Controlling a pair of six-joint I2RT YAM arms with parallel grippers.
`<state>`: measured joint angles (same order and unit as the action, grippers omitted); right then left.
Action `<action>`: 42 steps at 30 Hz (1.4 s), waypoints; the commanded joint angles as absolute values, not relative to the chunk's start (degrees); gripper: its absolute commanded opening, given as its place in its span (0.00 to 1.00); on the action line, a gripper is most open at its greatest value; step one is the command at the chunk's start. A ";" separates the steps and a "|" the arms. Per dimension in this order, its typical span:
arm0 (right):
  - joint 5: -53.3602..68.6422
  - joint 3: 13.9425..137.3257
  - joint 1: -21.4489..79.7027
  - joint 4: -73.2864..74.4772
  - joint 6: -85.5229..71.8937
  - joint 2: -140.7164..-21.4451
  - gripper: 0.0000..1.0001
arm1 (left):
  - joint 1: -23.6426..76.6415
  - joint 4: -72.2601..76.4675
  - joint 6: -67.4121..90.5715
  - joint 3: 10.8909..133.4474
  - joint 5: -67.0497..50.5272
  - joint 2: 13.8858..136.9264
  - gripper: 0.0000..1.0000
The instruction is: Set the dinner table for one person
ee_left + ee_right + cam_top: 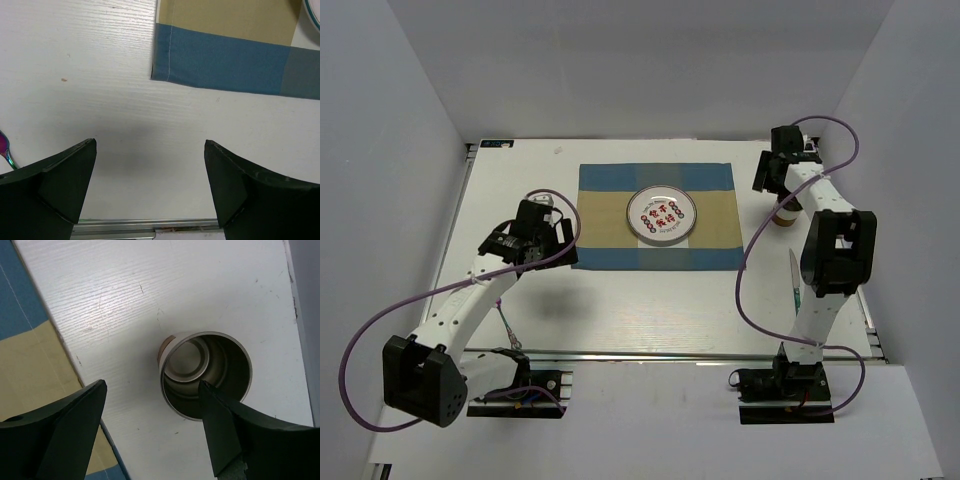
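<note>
Right tool [152,385] spread, above steel cup [220,365], one finger over cup rim. Left tool [150,144] spread, over white bench [100,60] near checked placemat [225,55] corner. Plate [663,214] on placemat carries red characters, too small to read.

- A white left side wall [380,180] rises well outside the left claw [552,222].
- A white right side wall [910,150] stands near the right claw [778,200].
- A plain white back wall [660,70] closes the space well beyond both.
- The light is soft and even, with only faint shadows.
</note>
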<state>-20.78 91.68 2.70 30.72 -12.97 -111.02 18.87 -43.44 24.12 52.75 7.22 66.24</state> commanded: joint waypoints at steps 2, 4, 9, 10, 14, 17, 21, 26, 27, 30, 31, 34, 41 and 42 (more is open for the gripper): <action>-19.95 94.04 1.76 30.67 -11.25 -114.86 0.76 | 18.72 -41.75 22.59 52.65 5.80 65.13 0.98; -20.04 93.61 1.85 30.67 -11.69 -115.40 0.74 | 18.72 -41.66 22.50 52.56 5.63 64.95 0.98; -21.09 92.63 1.84 29.44 -12.39 -116.19 0.47 | 18.72 -41.57 22.06 52.65 5.19 65.48 0.98; -22.22 93.33 1.93 30.05 -12.65 -116.54 0.42 | 18.72 -41.40 21.89 52.65 5.01 65.83 0.98; -25.30 95.36 2.63 32.07 -13.36 -116.02 0.08 | 18.72 -41.57 21.53 52.82 4.04 67.06 0.98; -27.50 96.85 4.56 31.91 -12.66 -113.82 0.08 | 18.72 -41.49 21.45 52.82 4.04 67.24 0.98; -25.05 102.90 6.94 33.74 -10.72 -114.86 0.00 | 18.72 -41.40 21.45 52.74 4.04 67.24 0.98; -21.02 115.28 10.02 37.27 -9.76 -120.40 0.00 | 18.72 -41.40 21.53 52.73 4.04 67.41 0.98; -20.31 116.70 10.98 37.18 -9.41 -121.80 0.00 | 18.72 -41.48 21.53 52.73 4.22 67.67 0.98; -16.97 123.27 12.91 36.65 -8.09 -126.18 0.00 | 18.72 -41.83 21.71 52.91 4.83 68.11 0.98; -16.53 125.66 13.88 37.17 -7.91 -127.95 0.00 | 18.72 -41.84 21.80 53.00 5.36 68.03 0.98; -14.86 133.76 15.29 38.85 -6.34 -133.93 0.00 | 18.72 -42.01 22.06 52.91 6.15 67.77 0.98; -14.15 132.09 16.44 32.34 -5.45 -138.50 0.00 | 18.72 -41.40 21.89 52.47 5.36 67.50 0.98; -13.98 132.45 16.70 32.26 -5.36 -138.95 0.00 | 18.72 -41.48 21.88 52.56 5.36 67.85 0.98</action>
